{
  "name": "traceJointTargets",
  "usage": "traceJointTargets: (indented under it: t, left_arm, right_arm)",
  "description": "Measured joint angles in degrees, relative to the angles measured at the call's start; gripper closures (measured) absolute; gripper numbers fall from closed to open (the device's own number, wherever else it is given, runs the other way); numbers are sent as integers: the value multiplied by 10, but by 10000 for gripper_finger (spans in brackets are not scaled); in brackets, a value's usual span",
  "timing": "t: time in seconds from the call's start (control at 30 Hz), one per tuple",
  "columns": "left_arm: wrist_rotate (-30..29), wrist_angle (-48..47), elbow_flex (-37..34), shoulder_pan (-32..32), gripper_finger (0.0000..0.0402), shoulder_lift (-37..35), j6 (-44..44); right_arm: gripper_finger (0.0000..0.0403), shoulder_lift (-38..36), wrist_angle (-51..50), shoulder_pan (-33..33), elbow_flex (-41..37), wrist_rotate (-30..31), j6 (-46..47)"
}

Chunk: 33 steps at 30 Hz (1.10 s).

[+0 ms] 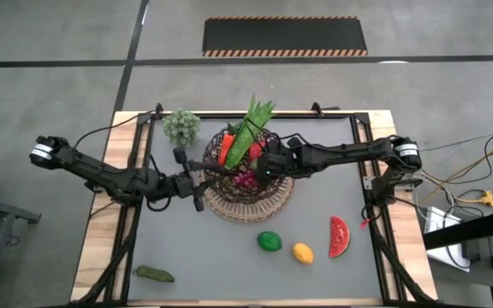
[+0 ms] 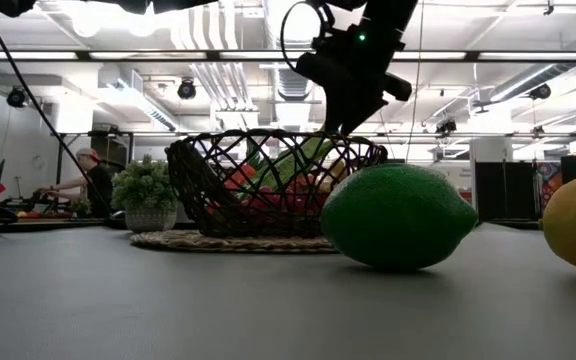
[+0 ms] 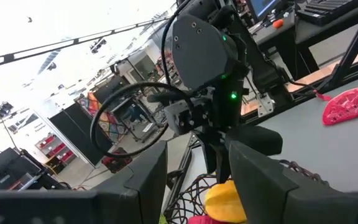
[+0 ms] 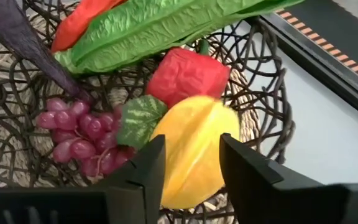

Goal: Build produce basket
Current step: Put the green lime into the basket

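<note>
The basket (image 1: 229, 205) stands mid-table and holds an orange carrot (image 4: 82, 22), long green leaves (image 4: 166, 25), a red pepper (image 4: 188, 74) and purple grapes (image 4: 79, 134). My right gripper (image 1: 262, 164) reaches down into the basket from the table's right and is opening above a yellow mango (image 4: 194, 149). My left gripper (image 1: 198, 188) is open and empty, raised above the basket's left rim. A lime (image 1: 270, 241), a lemon (image 1: 302, 252) and a watermelon slice (image 1: 339, 236) lie on the table near the front. My right gripper has let go of the mango. The fingers (image 3: 219, 158) come from above, pointing down. The mango is below them inside the basket, by the grapes and the pepper; whether it rests on them I cannot tell.
A pale bushy clump in a pot (image 1: 181, 127) stands behind the basket's left. A dark green long vegetable (image 1: 154, 274) lies at the front left. The table's raised frame rail (image 1: 362, 145) runs along the sides and back.
</note>
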Motion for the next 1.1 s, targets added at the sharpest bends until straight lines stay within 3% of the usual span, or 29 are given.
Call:
traceJointTargets:
  t: [0.27,0.47,0.57,0.73,0.9,1.1]
  left_arm:
    - [0,0,0,0,246,0,1]
    - [0,-1,0,0,246,0,5]
    - [0,-1,0,0,246,0,6]
    - [0,-1,0,0,246,0,6]
    - [0,0,0,0,246,0,6]
    - [4,6,0,0,246,0,-3]
  right_arm:
    - [247,-46,-18,13,9,-38,-3]
    - [239,-80,-18,44,16,-229,43]
    - [222,-82,-22,75,16,-278,81]
    - [172,-81,-58,124,16,-285,128]
    - [113,-75,-92,186,5,-275,109]
    - [64,-73,-72,261,-41,-201,67]
